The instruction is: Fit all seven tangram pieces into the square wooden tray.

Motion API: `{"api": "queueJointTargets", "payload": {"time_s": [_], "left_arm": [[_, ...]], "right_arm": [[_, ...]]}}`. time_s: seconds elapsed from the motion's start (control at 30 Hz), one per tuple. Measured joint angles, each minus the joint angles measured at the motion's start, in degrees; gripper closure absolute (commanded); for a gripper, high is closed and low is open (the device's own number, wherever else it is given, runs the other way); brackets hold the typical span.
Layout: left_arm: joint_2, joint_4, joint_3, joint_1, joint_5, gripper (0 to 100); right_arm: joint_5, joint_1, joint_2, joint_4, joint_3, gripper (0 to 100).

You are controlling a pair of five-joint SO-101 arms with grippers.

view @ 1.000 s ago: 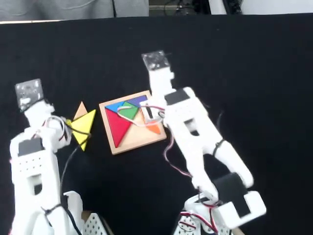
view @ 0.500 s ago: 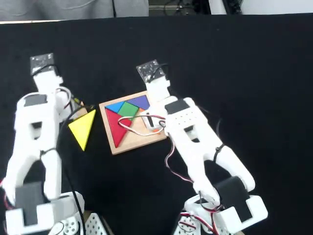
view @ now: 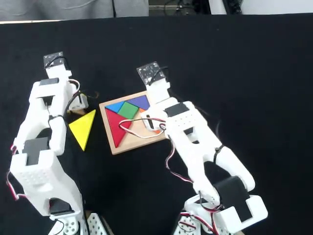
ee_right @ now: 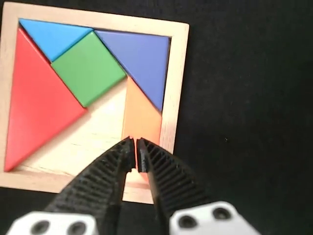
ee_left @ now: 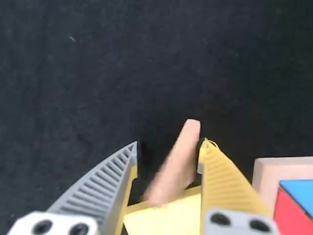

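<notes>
Wood, judged thin, stiff, light: tan piece (ee_left: 176, 164) between open fingers of left gripper (ee_left: 171, 143); right gripper (ee_right: 134, 147) closed, empty, above tray (ee_right: 179, 73).

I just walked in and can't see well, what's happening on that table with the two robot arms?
Two robot arms are filling a wooden tray. Already in it: red triangle, blue triangle, green square, purple piece, orange piece. The right gripper, shut, hovers over the orange piece. The left gripper is open around a tan piece by the yellow triangle on the table.
</notes>
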Motion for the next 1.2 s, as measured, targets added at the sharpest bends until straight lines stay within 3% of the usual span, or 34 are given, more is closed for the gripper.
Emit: {"api": "queueJointTargets", "payload": {"time_s": [0.1,0.3,0.6,0.77,0.87,1.2], "left_arm": [[0.7,0.62,-0.18,1.32,-2.37,80],[0.62,3.52,-0.35,2.11,-15.03,80],[0.79,3.6,-1.05,1.58,-16.44,80],[4.4,5.45,-5.19,1.58,-22.95,85],[8.26,10.37,-11.16,1.58,-26.46,91],[18.99,32.88,-32.62,1.49,-32.0,92]], "right_arm": [[2.11,0.0,0.0,0.0,0.0,98.4],[2.99,0.0,0.0,0.0,0.0,98.4],[2.99,0.0,0.0,0.0,0.0,98.4],[2.99,0.0,0.0,0.0,0.0,98.4],[2.99,0.0,0.0,0.0,0.44,98.4],[2.99,0.0,0.0,0.0,0.53,98.4]]}}
